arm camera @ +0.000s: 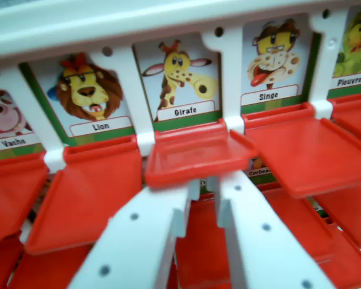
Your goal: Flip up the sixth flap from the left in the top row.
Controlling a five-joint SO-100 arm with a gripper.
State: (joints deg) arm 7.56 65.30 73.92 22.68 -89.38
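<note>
- I am looking through the wrist view at a game board: a white frame holds a row of animal cards, with a red flap hinged below each one.
- The fingers sit low in the middle, two white prongs parted by a narrow gap, gripping nothing.
- Their tips are just under the front lip of the Girafe flap, which lies tilted partly up and higher than its neighbours; whether they touch it I cannot tell.
- I take that flap for the target, though I cannot count six from the left, as the row runs out of view on both sides.
- To the wrist view's left is the Lion flap, lying down; to the right the Singe flap, also down.
- Handling, as I judge it: thin moulded plastic, light, stiff, smooth and somewhat slippery, swinging on a small hinge at its back edge by the frame.
- No pinch needed; I would push from beneath, near the middle of the free front lip, farthest from the hinge.
- A push off-centre could slide off or catch the Singe flap, since the edges lie close together.
- I would go gently: the hinge pegs look slight.
</note>
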